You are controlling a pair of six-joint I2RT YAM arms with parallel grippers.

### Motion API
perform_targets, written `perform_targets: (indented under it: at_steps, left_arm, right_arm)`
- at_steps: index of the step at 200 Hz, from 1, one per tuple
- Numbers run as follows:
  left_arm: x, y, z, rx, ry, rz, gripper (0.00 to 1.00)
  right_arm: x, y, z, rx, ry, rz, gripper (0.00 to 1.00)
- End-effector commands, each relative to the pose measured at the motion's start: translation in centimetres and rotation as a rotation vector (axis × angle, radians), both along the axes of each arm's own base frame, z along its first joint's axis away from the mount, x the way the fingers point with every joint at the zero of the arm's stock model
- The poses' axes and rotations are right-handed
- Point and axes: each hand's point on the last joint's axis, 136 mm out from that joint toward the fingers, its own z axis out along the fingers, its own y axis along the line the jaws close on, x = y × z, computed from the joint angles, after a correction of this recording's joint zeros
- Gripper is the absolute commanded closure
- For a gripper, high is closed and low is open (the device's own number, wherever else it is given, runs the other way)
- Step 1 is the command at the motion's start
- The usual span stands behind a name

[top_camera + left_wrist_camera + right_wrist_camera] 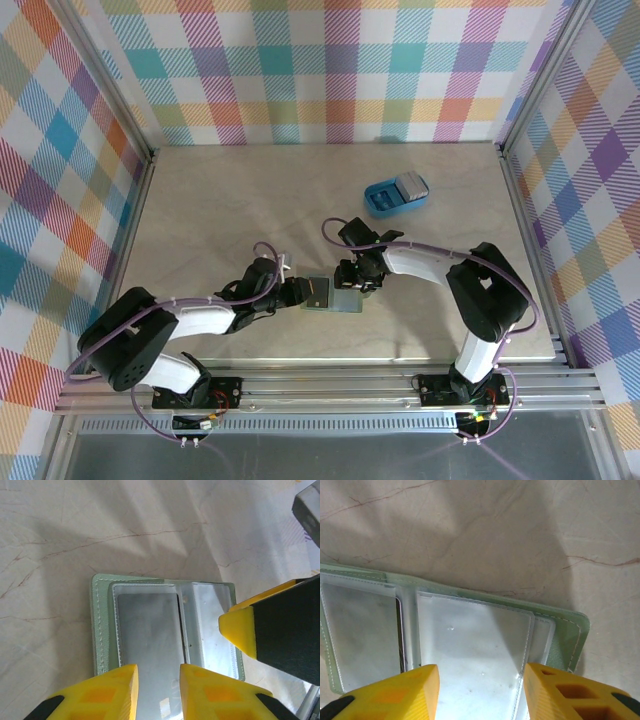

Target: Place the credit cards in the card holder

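My left gripper (159, 687) is narrowly parted, my right gripper (481, 690) wider, both empty over the open card holder (102, 630). I'd pin it flat first.

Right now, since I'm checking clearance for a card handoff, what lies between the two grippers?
The open card holder lies between the left gripper and the right gripper, as the top external view shows.
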Motion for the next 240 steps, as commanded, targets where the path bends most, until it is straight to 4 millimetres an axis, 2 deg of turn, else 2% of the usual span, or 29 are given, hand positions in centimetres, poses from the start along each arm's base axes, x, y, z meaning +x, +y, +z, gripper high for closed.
perform_targets:
  at_steps: [1,88,142,240]
  left_arm:
    - [-0.2,-0.2,-0.4,-0.014,0.000,0.000,0.72]
    - [-0.7,0.2,-2.0,0.009,0.025,0.004,0.72]
    - [-0.9,0.3,-2.8,0.018,0.039,0.001,0.72]
    - [-0.7,0.2,-2.8,0.023,0.034,0.000,0.72]
  right_arm:
    - [0.3,0.4,0.1,0.012,0.014,-0.012,0.51]
    - [0.0,0.4,-0.5,0.019,0.034,-0.013,0.49]
    - [-0.1,1.2,-1.0,0.142,0.095,-0.042,0.49]
    - [0.1,4.1,2.1,0.319,0.091,-0.003,0.56]
